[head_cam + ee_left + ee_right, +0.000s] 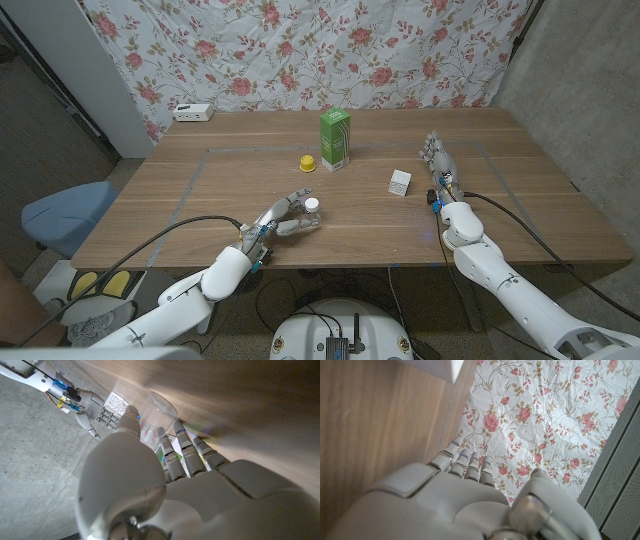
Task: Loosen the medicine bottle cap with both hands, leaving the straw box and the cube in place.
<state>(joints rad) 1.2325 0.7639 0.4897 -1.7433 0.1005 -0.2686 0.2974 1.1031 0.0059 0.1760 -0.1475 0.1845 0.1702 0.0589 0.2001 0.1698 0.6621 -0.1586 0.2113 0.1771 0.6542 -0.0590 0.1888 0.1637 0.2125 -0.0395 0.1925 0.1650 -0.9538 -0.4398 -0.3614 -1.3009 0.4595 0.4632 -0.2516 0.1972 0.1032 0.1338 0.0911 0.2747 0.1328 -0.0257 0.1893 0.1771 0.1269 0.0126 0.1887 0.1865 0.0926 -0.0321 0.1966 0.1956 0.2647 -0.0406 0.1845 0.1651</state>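
Observation:
The medicine bottle [311, 206] is small, with a white cap, and stands near the table's middle. My left hand [281, 218] is open around it, thumb on one side and fingers on the other. In the left wrist view the bottle's clear body [158, 412] shows between that hand's thumb and fingertips [181, 429]. The green straw box [334, 138] stands upright farther back. The white cube [400, 182] lies right of centre, a bare strip of table between it and my right hand [438, 163]. That hand holds nothing, its fingers straight and pointing away from me.
A small yellow object [308, 162] sits left of the straw box. A white power strip [192, 112] lies at the table's far left corner. Floral cloth [330, 50] hangs behind the table. A blue chair [58, 215] stands off its left side.

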